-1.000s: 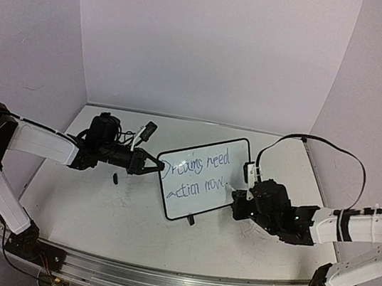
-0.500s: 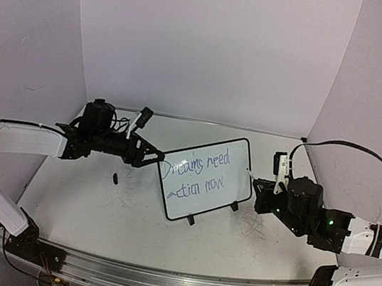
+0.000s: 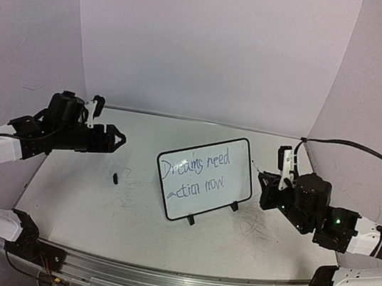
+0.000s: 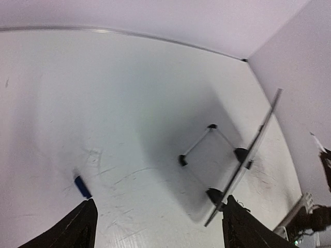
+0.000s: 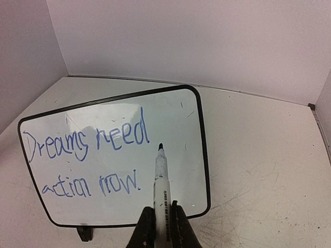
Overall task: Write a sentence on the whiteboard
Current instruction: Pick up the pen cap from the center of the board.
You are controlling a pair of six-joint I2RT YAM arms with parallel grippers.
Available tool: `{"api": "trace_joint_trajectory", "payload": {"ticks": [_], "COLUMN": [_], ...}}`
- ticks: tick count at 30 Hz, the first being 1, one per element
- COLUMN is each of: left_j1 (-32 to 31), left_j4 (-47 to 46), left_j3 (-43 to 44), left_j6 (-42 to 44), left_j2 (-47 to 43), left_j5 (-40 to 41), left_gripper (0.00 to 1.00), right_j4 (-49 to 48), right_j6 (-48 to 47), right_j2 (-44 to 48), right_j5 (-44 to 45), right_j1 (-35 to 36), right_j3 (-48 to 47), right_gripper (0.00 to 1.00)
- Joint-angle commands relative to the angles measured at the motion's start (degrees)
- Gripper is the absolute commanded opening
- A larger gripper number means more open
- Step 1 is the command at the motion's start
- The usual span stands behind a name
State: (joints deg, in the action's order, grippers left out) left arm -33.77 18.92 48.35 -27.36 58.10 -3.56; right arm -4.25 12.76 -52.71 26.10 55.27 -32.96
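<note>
The whiteboard [image 3: 201,196] stands tilted on its black feet at mid-table, and the sentence [image 3: 194,173] "Dreams need action now." runs across it in two blue lines. My left gripper [image 3: 116,135] hangs open and empty well to the left of the board. In the left wrist view the left gripper [image 4: 163,228] faces the whiteboard [image 4: 257,148] edge-on from behind. My right gripper [image 5: 161,211] is shut on a white marker [image 5: 161,178]. The marker's tip is held off the whiteboard [image 5: 173,111], right of the sentence [image 5: 85,142]. In the top view the right gripper [image 3: 265,181] is just right of the board.
A small blue marker cap [image 3: 115,177] lies on the scuffed tabletop left of the board, also seen as the cap [image 4: 82,186] near my left finger. Pale walls enclose the table on three sides. A black cable [image 3: 352,149] loops above the right arm.
My left gripper has opened and drawn back leftward and upward from the board's left edge. My right gripper, still holding the marker, has backed away to the right of the board.
</note>
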Motion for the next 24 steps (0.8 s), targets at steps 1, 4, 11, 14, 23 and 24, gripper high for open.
{"api": "trace_joint_trajectory", "payload": {"ticks": [1, 4, 11, 14, 23, 24], "left_j1": [0.6, 1.5, 2.7, 3.0, 3.1, 3.1], "left_j4": [10.8, 11.0, 10.8, 10.7, 8.4, 7.7], "left_j3": [5.6, 7.6, 11.1, 12.8, 12.8, 12.5], "left_j6": [-7.8, -8.2, -6.9, -6.3, -5.9, -5.8], "left_j2": [9.4, 18.1, 33.4, 36.8, 44.1, 44.4], "left_j5": [13.4, 11.6, 10.0, 11.5, 11.7, 12.0], "left_gripper": [0.84, 0.79, 0.66, 0.59, 0.47, 0.46], "right_j4": [-1.4, -1.6, -2.0, -2.2, -2.3, -2.5], "right_j6": [-2.4, -2.0, -1.3, -1.6, -1.3, -1.2], "right_j2": [0.5, 1.2, 3.6, 4.1, 5.5, 5.6], "right_j5": [-0.6, -2.1, -4.4, -5.4, -5.6, -5.6], "right_j1": [-0.1, -0.1, -0.1, -0.1, 0.0, -0.1], "right_j3": [-2.5, -1.9, 0.4, 1.2, 2.6, 2.7], "right_gripper": [0.00, 0.00, 0.00, 0.00, 0.00, 0.00]}}
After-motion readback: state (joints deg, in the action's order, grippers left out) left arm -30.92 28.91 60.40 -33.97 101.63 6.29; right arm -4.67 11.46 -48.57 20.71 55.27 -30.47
